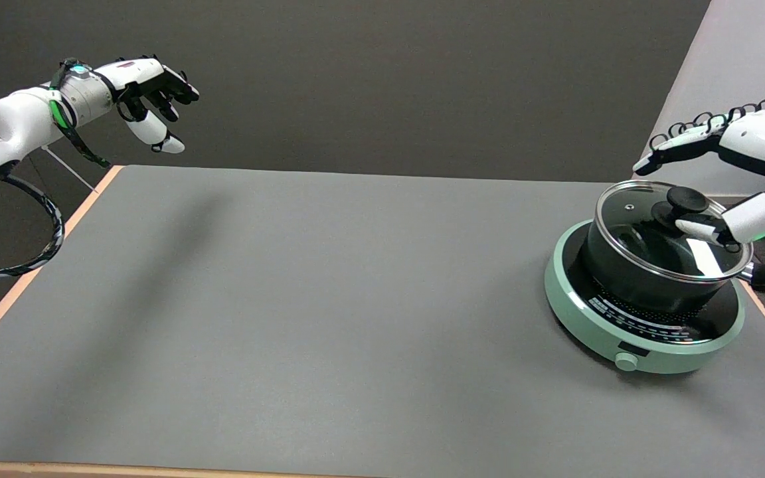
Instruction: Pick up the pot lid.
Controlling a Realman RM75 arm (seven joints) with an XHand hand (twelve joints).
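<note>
At the right of the frame, the right hand (731, 172) reaches the pot lid (671, 229), thumb beside its knob (686, 198) (lid seated on the pot (641, 282)), fingers apart, ready to pinch.

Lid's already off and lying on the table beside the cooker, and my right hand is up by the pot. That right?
Not quite. The head view shows the lid on the pot, which sits on the green cooker; it is not on the table. The right hand is by the pot, thumb at the lid's knob.
</note>
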